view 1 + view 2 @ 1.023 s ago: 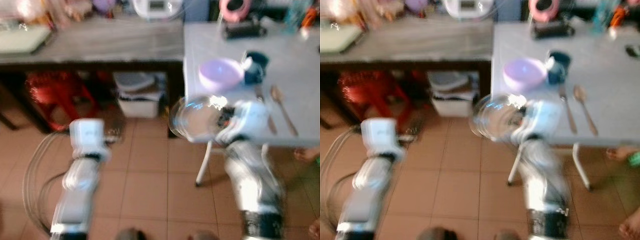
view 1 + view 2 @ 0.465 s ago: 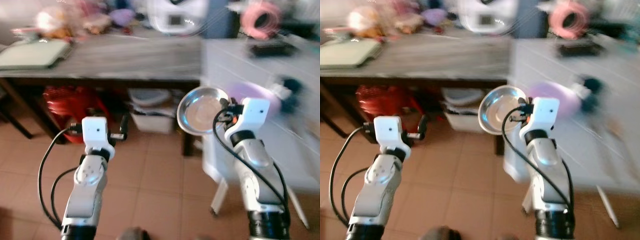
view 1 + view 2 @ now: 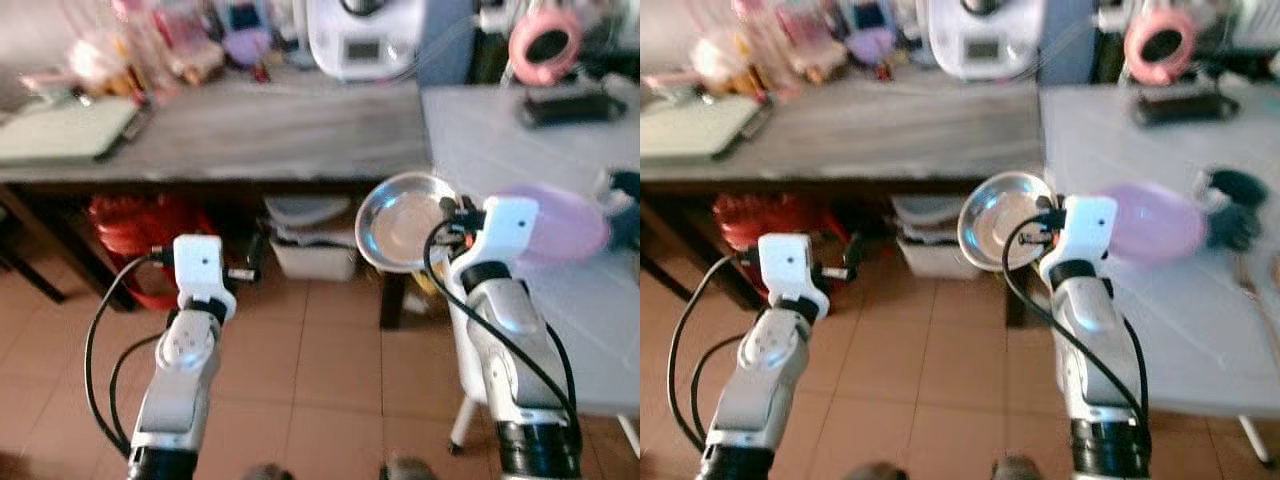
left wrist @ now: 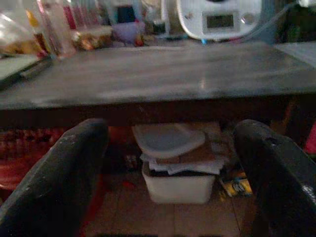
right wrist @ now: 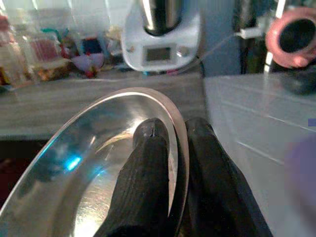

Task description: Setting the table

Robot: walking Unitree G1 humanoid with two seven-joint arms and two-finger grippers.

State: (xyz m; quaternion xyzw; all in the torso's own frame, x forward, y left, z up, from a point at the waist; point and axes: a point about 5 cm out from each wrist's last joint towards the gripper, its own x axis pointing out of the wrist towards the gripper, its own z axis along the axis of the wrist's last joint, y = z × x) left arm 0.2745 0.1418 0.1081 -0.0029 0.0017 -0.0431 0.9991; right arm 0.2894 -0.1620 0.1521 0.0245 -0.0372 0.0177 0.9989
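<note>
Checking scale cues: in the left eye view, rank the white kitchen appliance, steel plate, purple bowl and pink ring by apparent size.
1. White kitchen appliance, though cropped.
2. Purple bowl and steel plate, in the right gripper, look alike; nearness muddies this.
3. Pink ring.

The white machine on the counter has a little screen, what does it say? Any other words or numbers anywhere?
White machine screen: too blurred to read.
Jars and packets on the grey counter: labels too blurred to read.
Steel plate in the right tool: no text.
Nothing else readable.
</note>
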